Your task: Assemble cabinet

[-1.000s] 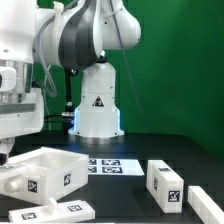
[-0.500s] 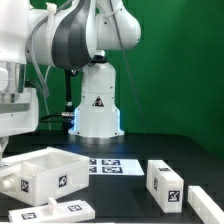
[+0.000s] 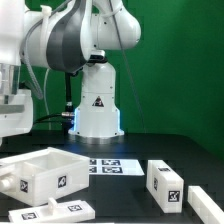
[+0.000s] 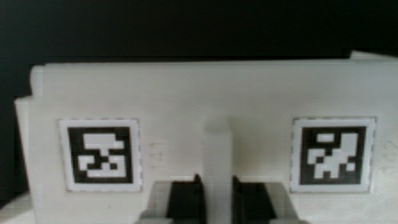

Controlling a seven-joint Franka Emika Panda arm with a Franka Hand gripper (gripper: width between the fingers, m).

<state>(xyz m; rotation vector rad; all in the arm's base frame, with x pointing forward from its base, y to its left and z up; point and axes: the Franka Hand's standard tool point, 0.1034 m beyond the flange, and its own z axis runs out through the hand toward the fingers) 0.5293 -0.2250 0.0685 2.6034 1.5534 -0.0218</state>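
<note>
The cabinet's open white box (image 3: 45, 176) lies at the exterior view's lower left, with tags on its front wall. In the wrist view a white panel fills most of the picture, and two tags sit on its near face. My gripper (image 4: 217, 200) stands over that panel. Its two dark fingers (image 4: 185, 200) sit close on either side of the thin white handle of the panel, with no gap showing. In the exterior view only my hand's white body (image 3: 12, 108) shows at the left edge, and the fingertips are cut off there.
The marker board (image 3: 112, 166) lies in the middle, before the robot base (image 3: 97, 108). A white block (image 3: 165, 183) and another part (image 3: 208, 205) lie at the exterior view's right. A flat tagged panel (image 3: 55, 211) lies in front of the box.
The arm has swung toward the exterior view's left. The box has shifted slightly left with it. The finger seen at the left edge earlier is now out of frame.
</note>
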